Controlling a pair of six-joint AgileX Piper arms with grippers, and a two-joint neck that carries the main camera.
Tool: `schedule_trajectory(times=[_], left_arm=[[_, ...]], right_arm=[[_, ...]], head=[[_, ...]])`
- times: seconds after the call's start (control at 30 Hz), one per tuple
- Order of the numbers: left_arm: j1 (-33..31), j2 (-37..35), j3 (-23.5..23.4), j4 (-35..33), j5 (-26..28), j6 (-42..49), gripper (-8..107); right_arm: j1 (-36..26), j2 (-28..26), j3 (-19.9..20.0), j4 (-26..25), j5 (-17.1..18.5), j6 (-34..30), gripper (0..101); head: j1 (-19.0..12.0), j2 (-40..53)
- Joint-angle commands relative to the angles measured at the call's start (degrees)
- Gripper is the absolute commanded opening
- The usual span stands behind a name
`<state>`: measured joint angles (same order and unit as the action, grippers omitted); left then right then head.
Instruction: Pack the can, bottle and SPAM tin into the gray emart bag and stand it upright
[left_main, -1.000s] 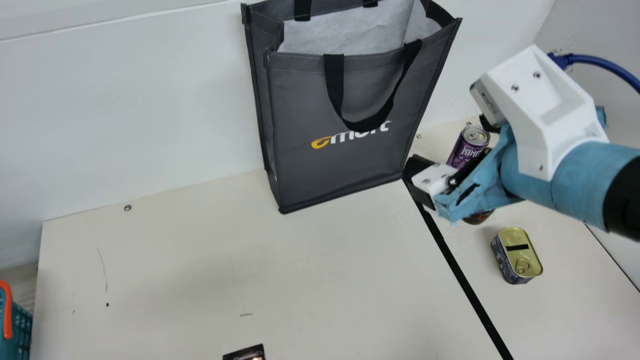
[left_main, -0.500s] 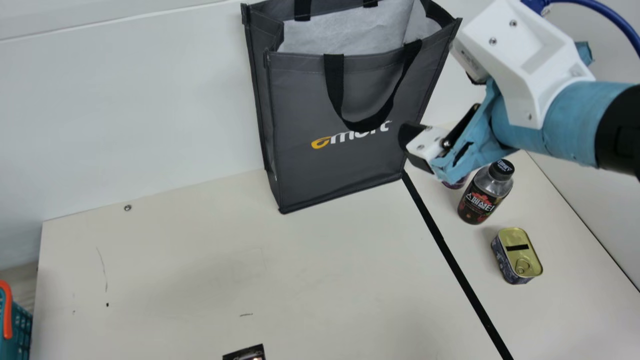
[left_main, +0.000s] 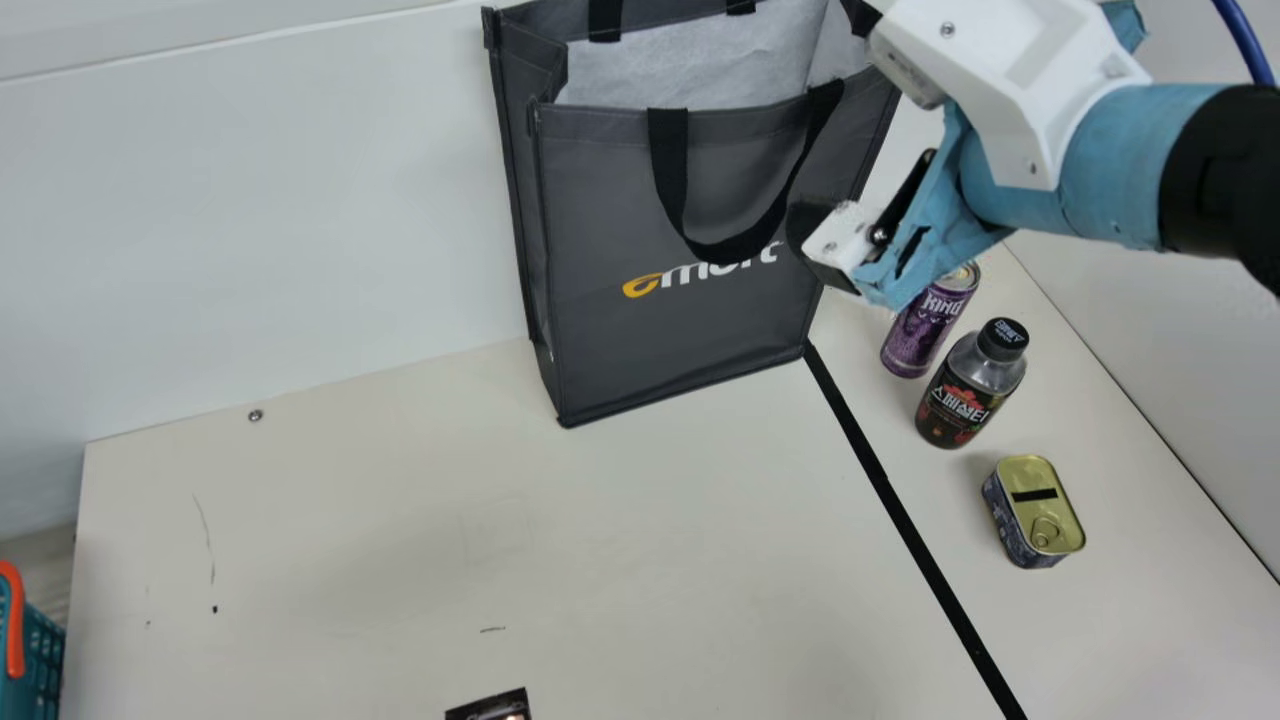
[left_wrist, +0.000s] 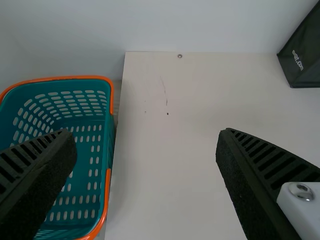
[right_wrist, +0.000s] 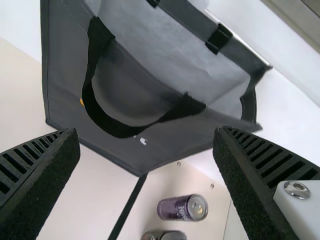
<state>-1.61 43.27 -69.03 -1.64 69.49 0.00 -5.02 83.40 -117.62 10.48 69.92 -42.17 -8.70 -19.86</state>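
1. Your gray emart bag (left_main: 600, 330) carries white lettering with an orange mark at its start, partly covered by the black handle (left_main: 672, 165) looping down its front.
2. The can (left_main: 922, 330) has pale lettering on purple. The bottle (left_main: 965, 390) wears a dark label with white characters and red artwork, plus pale print on its black cap. Small print runs along the dark side of the SPAM tin (left_main: 1035, 505). The bag also shows small white writing in your left wrist view.
3. Since half a second ago, your right gripper (left_main: 830, 235) has risen in the main view and shifted slightly toward the bag, uncovering much of the can; a second ago it also hid most of the bottle. The bag, bottle and tin have kept their places.
4. The bag stands upright, its mouth open over a pale lining. Can and bottle stand near each other on the worktop (left_main: 400, 520), right of the black tape (left_main: 900, 510); the tin sits near the bottle, gold ring-pull lid up with a black strip across it.
5. Your right gripper's fingers are spread with nothing between them, in front of the bag. Your left gripper (left_wrist: 146, 135) has its fingers wide apart too, holding nothing, near the teal basket (left_wrist: 112, 100).
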Motion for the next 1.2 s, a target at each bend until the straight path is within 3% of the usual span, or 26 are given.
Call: schedule_trajectory(times=[0.0, 0.57, 1.17], left_arm=[[0.0, 0.0, 0.0, 0.0, 0.0, 0.0, 90], [0.0, 0.0, 0.0, 0.0, 0.0, 0.0, 90], [0.0, 0.0, 0.0, 0.0, 0.0, 0.0, 90]], right_arm=[[0.0, 0.8, -1.0, 1.0, 0.0, -2.2, 95], [-0.7, 8.8, -8.7, 6.6, 0.0, -12.9, 95], [-0.6, 17.2, -14.0, 11.1, 0.0, -18.7, 95]], head=[[-1.3, -0.1], [-1.3, -0.1], [-1.3, -0.1]])
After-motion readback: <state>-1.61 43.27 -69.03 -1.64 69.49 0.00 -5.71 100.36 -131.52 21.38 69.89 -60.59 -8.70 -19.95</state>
